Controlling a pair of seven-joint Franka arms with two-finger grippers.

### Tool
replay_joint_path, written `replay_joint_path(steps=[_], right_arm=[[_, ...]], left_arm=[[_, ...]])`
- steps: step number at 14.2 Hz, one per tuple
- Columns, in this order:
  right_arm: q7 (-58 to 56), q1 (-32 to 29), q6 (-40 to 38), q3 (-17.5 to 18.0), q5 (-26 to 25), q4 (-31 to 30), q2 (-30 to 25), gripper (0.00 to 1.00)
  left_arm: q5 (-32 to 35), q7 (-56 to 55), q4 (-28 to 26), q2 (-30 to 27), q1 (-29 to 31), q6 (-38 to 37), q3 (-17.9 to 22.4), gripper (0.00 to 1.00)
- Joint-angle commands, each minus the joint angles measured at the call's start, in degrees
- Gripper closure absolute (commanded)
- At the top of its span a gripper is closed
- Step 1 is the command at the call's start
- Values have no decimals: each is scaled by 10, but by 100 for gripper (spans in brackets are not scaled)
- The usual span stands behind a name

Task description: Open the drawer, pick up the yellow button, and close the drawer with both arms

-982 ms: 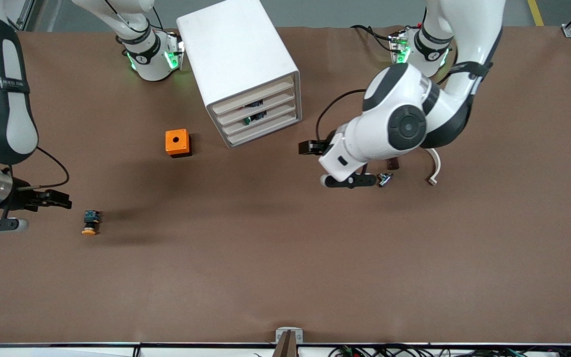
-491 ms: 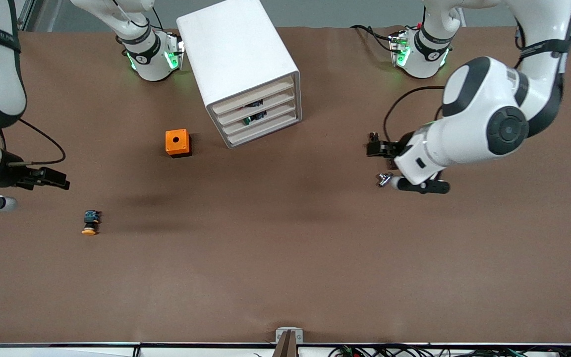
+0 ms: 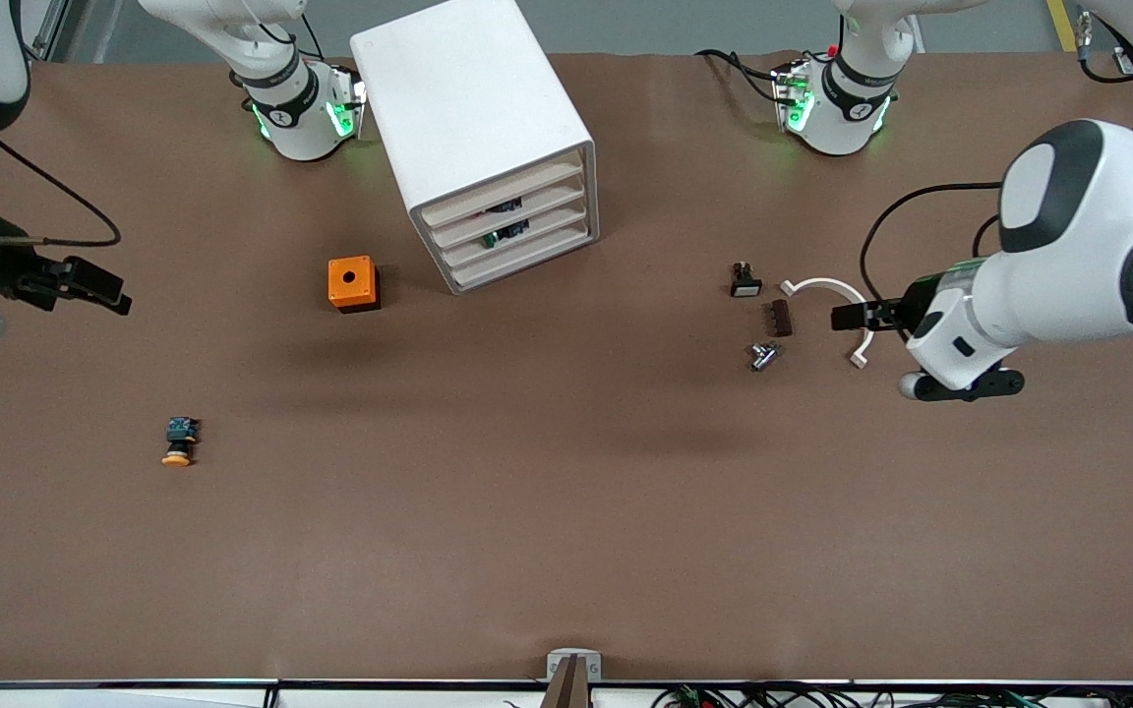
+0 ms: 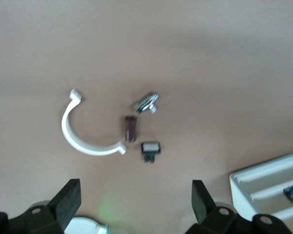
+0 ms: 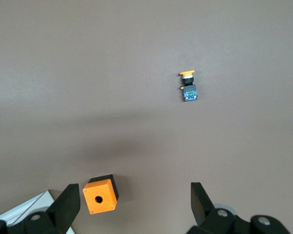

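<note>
The white cabinet [image 3: 473, 108] stands near the bases, and its uppermost drawer [image 3: 503, 192] sits flush with the three below it. The button [image 3: 178, 442], orange-capped with a black-and-blue body, lies on the brown table toward the right arm's end, nearer the front camera than the cabinet; the right wrist view shows the button [image 5: 188, 87] too. My right gripper [image 3: 99, 285] hangs open and empty over the table's edge at that end; in its own view the gripper [image 5: 134, 202] has nothing between its fingers. My left gripper [image 3: 844, 317] is open and empty over the table beside a white curved clip [image 3: 827, 288].
An orange cube with a hole [image 3: 352, 283] sits beside the cabinet. Near the clip lie a black button with a white face [image 3: 745, 282], a brown piece [image 3: 780, 317] and a small metal part [image 3: 763, 355]. The left wrist view shows the cabinet's drawer fronts [image 4: 271, 183].
My left arm has swung away from the cabinet toward its own end of the table, uncovering the small parts. The right arm has drawn back from the button toward the bases. Both grippers stayed open.
</note>
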Motion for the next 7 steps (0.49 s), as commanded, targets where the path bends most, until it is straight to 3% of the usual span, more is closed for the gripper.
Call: replay_joint_path(steps=[1,7], right_arm=[[16,4,8,-1,6,-44,-52,0],[15,4,21,-3,-2,-8,-33,0]], left_arm=[[11,11,9,-25,33,-39,-4,0],[38,86,-26,-106,82,-38,-5,0]])
